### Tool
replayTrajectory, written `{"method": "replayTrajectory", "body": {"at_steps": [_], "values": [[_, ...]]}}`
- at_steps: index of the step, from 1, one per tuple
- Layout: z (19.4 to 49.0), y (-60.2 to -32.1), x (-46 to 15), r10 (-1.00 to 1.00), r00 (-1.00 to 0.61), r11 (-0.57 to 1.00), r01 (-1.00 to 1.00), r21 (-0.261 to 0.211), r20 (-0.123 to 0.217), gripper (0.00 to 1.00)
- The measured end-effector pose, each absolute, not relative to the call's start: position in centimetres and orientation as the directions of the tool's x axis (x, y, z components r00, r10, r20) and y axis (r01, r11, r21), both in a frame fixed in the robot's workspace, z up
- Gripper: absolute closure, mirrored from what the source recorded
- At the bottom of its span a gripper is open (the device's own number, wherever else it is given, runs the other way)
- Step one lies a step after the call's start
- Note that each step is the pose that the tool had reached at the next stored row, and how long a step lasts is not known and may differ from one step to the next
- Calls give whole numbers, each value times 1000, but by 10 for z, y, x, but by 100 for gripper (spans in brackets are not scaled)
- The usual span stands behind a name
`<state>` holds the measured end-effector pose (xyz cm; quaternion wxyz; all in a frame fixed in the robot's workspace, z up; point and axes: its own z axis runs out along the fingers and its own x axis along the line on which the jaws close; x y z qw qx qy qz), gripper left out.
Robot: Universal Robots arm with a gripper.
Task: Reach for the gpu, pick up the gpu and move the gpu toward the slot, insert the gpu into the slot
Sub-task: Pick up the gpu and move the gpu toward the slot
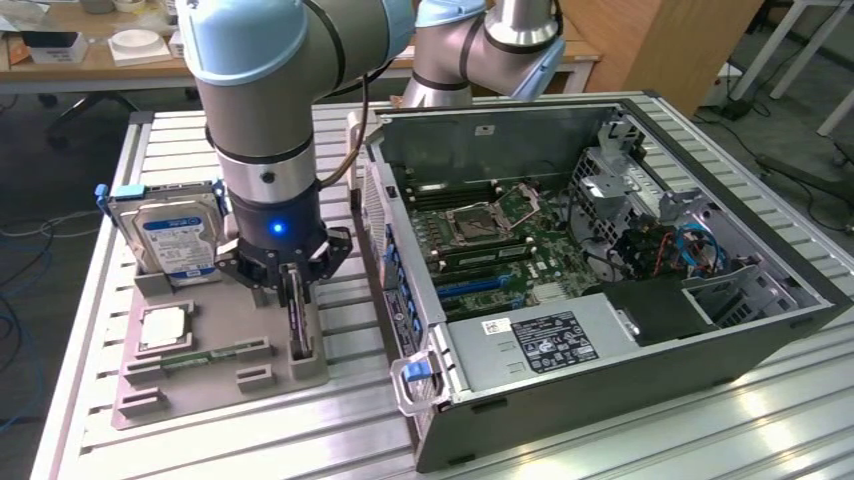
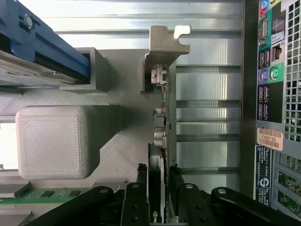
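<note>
One hand (image 1: 296, 298) pointing down, gripping gpu (image 1: 303, 338)

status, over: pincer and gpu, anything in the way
Pincer shut on thin dark gpu card. Card upright in grey plastic tray. Nothing between it and open black computer case.

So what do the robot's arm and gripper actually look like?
The arm is thick grey tubes joined by rounded light-blue caps. Its black wrist section carries a glowing blue light, and a thin cable loops beside it. The gripper is black, with jointed bar-like fingers.
</note>
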<state>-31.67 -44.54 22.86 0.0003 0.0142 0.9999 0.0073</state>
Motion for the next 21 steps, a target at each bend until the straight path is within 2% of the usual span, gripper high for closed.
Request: {"method": "replayTrajectory", "body": {"at_steps": [2,3,21], "values": [[229,-445,-317,28,-1000,999,28,15,0,68],[229,-445,-317,28,-1000,999,28,15,0,74],[230,-445,-317,29,-1000,999,29,16,-1,74]]}}
